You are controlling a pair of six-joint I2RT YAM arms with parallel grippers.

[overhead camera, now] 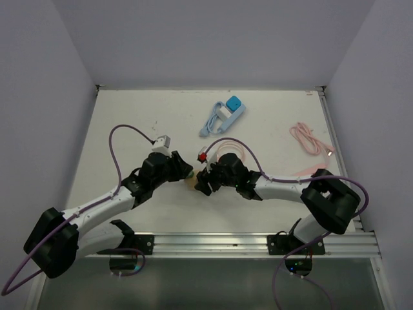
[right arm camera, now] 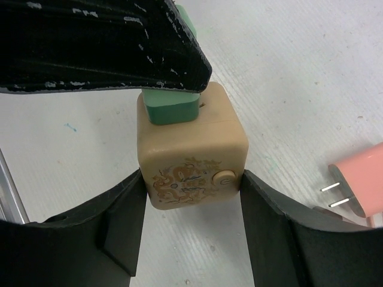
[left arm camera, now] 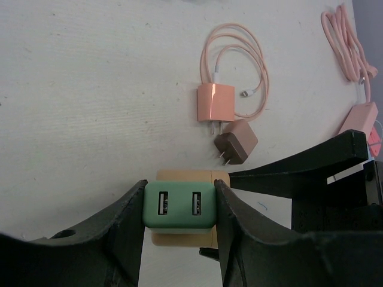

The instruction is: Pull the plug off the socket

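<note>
A green plug (left arm camera: 179,204) with two USB ports sits in a beige cube socket (right arm camera: 191,155) that has a dragon print and a round button. My left gripper (left arm camera: 179,206) is shut on the plug, one finger pressed against each of its sides. My right gripper (right arm camera: 191,190) is shut on the socket, its pads touching both side faces. In the top view the two grippers (overhead camera: 187,173) (overhead camera: 202,181) meet at mid-table, with the plug (overhead camera: 191,172) and socket (overhead camera: 191,183) between them. The socket is held above the table.
A pink charger (left arm camera: 214,101) with a coiled cable and a brown adapter (left arm camera: 237,142) lie just beyond the socket. A blue and white charger with a cable (overhead camera: 226,113) lies at the back. A pink cable (overhead camera: 310,139) lies at the right. Walls enclose the table.
</note>
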